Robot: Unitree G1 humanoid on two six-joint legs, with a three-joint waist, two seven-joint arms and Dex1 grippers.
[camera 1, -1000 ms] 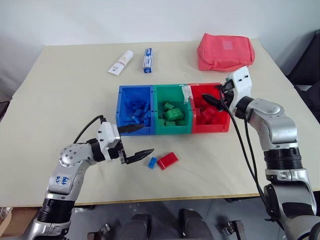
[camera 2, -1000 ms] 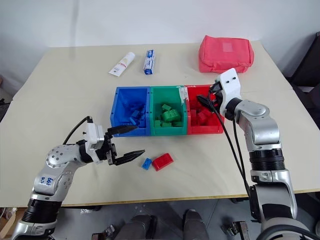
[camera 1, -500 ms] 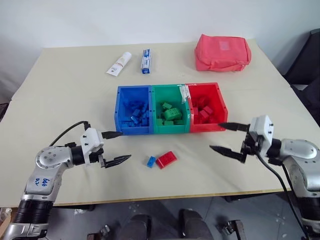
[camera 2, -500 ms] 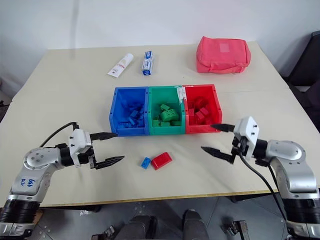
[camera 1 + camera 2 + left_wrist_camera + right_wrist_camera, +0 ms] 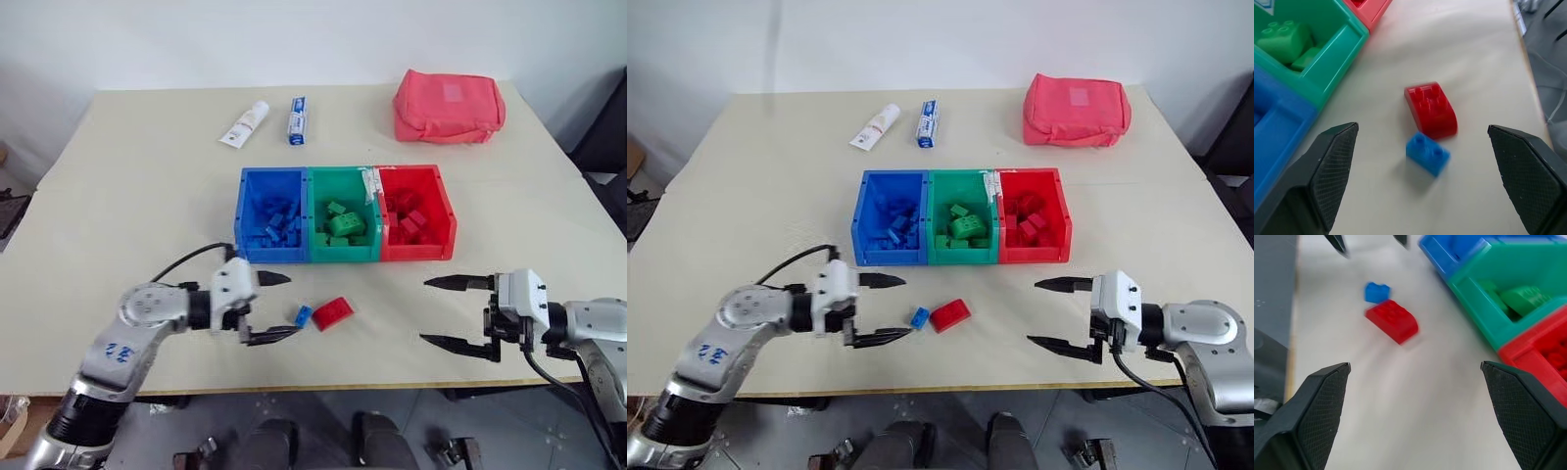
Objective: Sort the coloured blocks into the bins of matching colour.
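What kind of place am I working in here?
Likely an indoor test room: a plain beige table against a white wall, set with sorting bins, toothpaste tubes and a fabric pouch.

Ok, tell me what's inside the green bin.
The green bin holds a loose pile of green studded blocks, several lying at angles. The bin floor and any pieces underneath that pile are covered, so an exact count isn't possible.

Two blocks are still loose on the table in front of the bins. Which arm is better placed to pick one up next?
Probably the left. The left gripper, jaws open, sits right beside the blue block and red block; the right gripper, also open, is farther off.
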